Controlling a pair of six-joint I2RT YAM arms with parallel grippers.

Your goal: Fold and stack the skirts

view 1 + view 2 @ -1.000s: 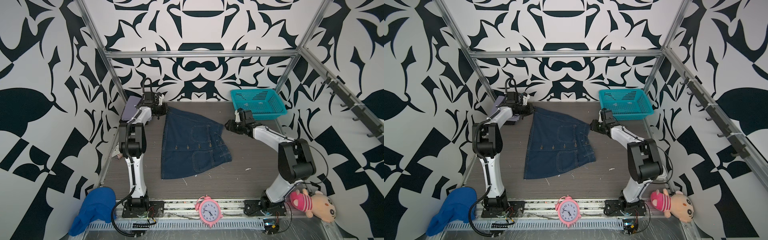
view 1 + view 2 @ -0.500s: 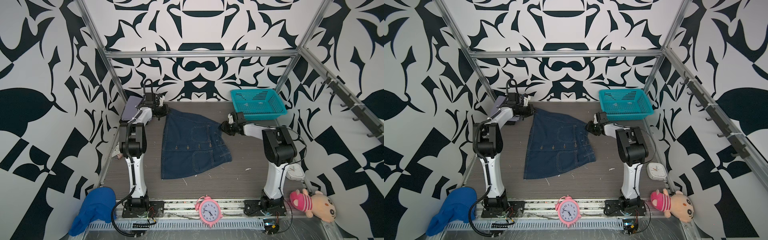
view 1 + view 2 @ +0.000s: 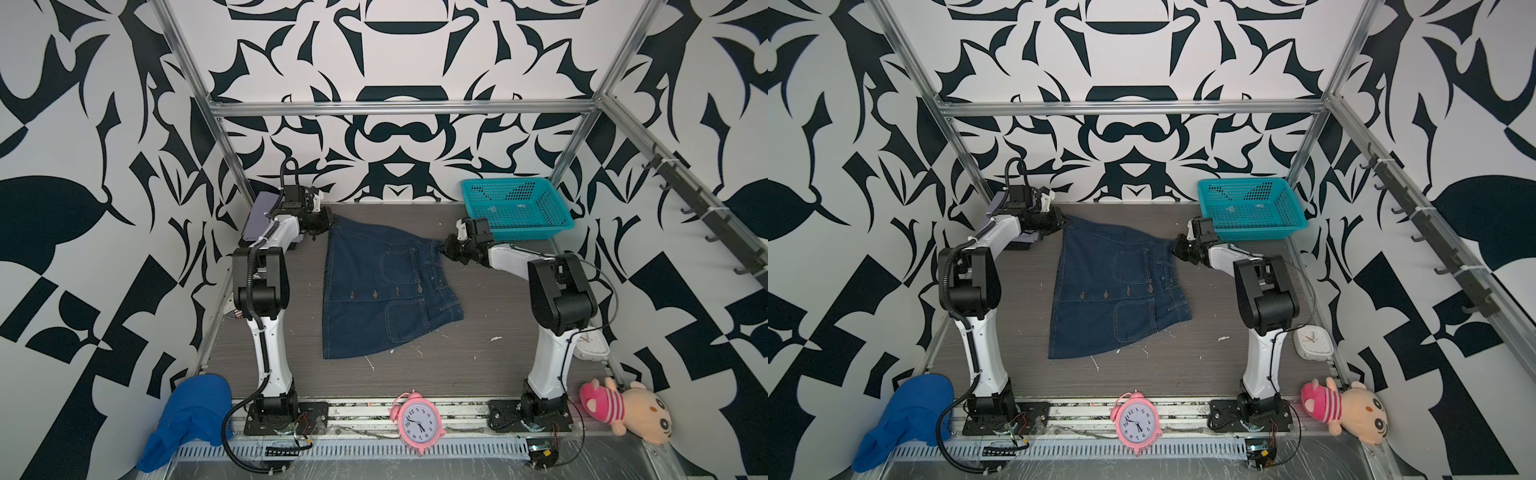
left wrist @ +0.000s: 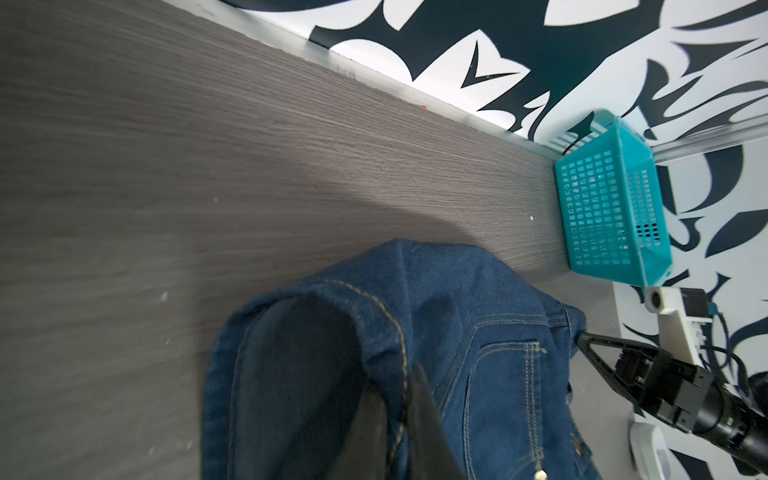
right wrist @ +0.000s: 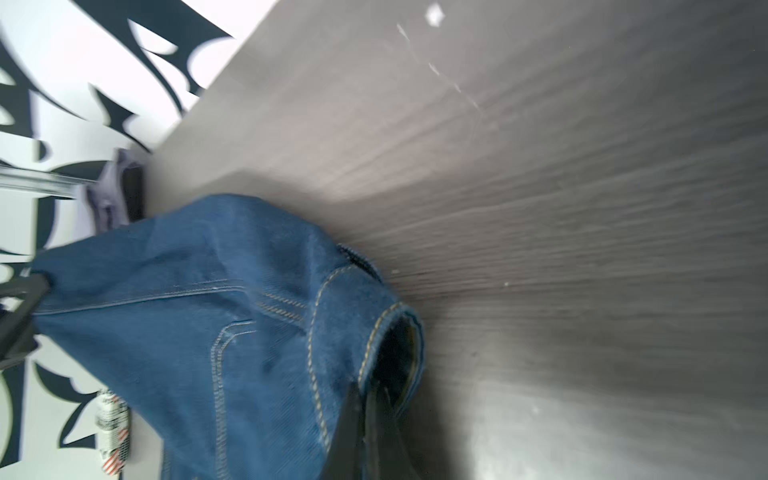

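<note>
– Looking at the two pincers, what do they hold?
– Each one is clenched on the denim skirt [image 3: 374, 291]. The left pincer [image 3: 328, 221] bites one far corner, at the hem. The right pincer [image 3: 444, 246] bites the other far corner, at the waistband.
– Where is the rest of it?
– The far edge is held up between the pincers, and the near part lies on the worktop [image 3: 478, 374], spreading from them toward the arm bases.
– What comes next, do you think?
– I think a fold in half. Both pincers should lift together and carry the far edge over to the near edge. They should hold the cloth snug between them, but not tug it apart. Denim is stiff, so I guess it will bend in one neat line if they go slowly. Then the edges must match before the pincers let go.
– And after that?
– It goes on the pile, I guess. The grey skirt [image 3: 258, 212] and the black skirt [image 5: 133, 191] lie together just behind the left pincer, on the side away from the right pincer.
– Any words to read?
– No label shows on the denim. The pink clock [image 3: 417, 423], far from both pincers, has numbers one to twelve. A red-striped tag [image 5: 111, 424] shows in the right wrist view, but its print is too blurred.
</note>
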